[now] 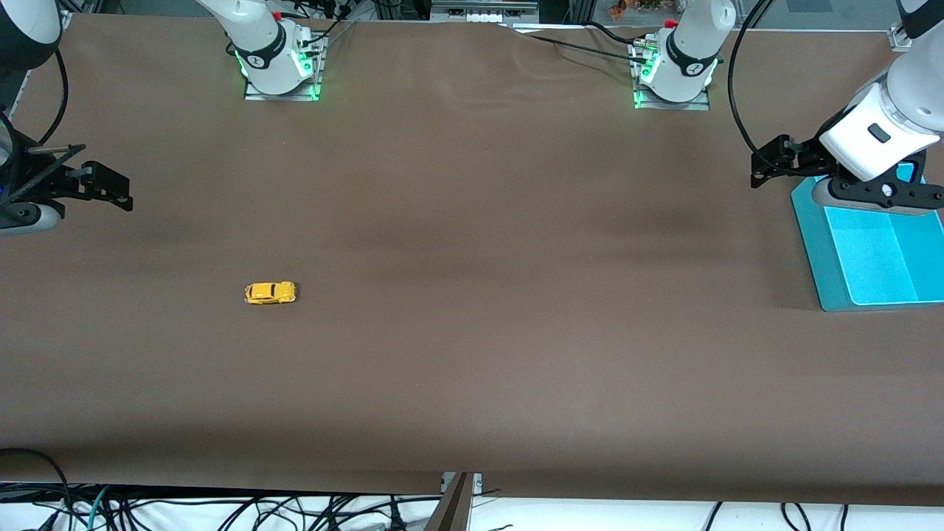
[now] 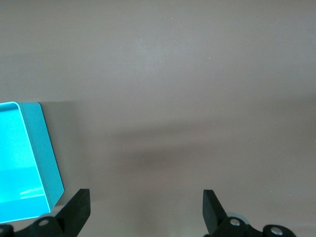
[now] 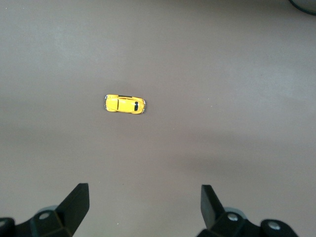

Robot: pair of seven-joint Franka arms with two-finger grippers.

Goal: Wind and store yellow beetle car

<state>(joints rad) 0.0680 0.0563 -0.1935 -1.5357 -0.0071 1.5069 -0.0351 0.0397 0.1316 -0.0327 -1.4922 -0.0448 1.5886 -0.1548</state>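
The yellow beetle car (image 1: 270, 293) stands on its wheels on the brown table, toward the right arm's end. It also shows in the right wrist view (image 3: 124, 104), well clear of the fingers. My right gripper (image 1: 122, 193) hangs open and empty over the table's edge at the right arm's end; its open fingers frame bare table in the right wrist view (image 3: 144, 197). My left gripper (image 1: 759, 168) is open and empty in the air beside the teal bin (image 1: 811, 243); the left wrist view (image 2: 145, 202) shows bare table between its fingers.
The teal bin (image 2: 47, 158) is an open, empty tray at the left arm's end of the table. The two arm bases (image 1: 280, 63) (image 1: 675, 74) stand along the table's edge farthest from the front camera. Cables hang below the nearest edge.
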